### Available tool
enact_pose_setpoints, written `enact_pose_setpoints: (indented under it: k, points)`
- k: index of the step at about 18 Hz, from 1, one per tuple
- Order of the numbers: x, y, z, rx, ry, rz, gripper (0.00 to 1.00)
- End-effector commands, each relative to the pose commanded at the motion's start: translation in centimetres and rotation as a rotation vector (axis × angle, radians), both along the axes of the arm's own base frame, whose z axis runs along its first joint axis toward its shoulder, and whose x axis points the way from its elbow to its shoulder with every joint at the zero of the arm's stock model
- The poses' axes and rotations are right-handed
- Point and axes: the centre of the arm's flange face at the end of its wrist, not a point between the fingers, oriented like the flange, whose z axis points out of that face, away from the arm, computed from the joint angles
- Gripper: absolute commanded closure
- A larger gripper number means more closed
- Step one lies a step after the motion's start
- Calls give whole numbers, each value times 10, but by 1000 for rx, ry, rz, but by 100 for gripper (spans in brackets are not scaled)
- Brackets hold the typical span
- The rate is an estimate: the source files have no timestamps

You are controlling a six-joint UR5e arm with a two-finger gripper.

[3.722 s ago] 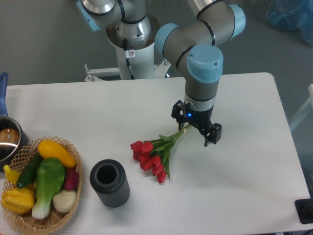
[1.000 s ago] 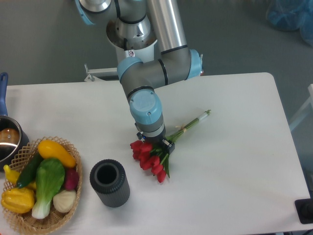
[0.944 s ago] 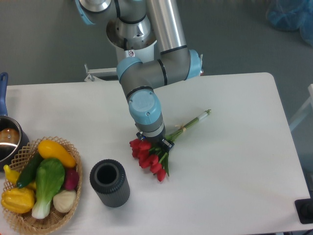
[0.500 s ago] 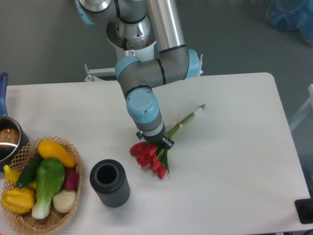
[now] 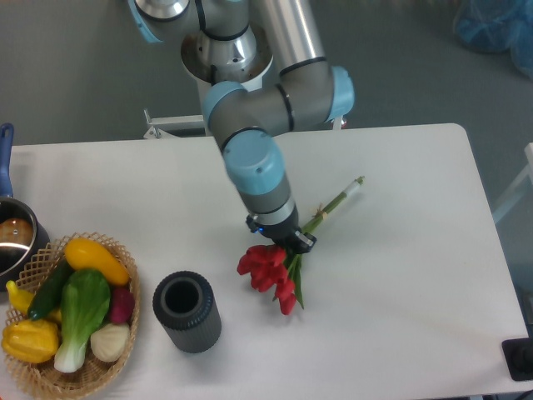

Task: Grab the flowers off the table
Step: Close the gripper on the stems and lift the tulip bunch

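At the far left edge of the white counter a dark pan with a blue handle is partly seen, and just in front of it a woven basket is filled with yellow, green and purple-red produce. To the right of the basket a dark ribbed cylinder, open at the top, stands upright. Further right, near the middle of the counter, the flowers are found: a small bunch of red tulip buds clustered at the lower left, with green leaves pointing down beside them and thin pale-green stems running up and to the right, ending in a whitish tip. The gripper is lowered from above onto the bunch, just where the buds meet the leaves, and appears to be closed on the flowers, though the fingers themselves are mostly hidden by the wrist. The grasp is judged to have been made. Whether the bunch has been raised off the counter cannot be told with certainty; the buds seem to hang slightly below the gripper and a faint shadow is seen beneath them, so a lift may have begun. What is judged to remain is a clear lift of the whole bunch, stems included, well away from the surface.
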Motion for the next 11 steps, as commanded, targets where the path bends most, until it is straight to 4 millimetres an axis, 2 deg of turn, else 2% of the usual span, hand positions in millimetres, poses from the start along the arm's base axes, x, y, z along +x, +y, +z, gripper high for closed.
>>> enact_pose_setpoints:
  k: [4,8,11]
  points:
    - [-15,6,29,16,-4,-1,100]
    - [-44,-9,57,4,-70,-25,100]
    - [-58,-22,62,-10,-75,-54,100]
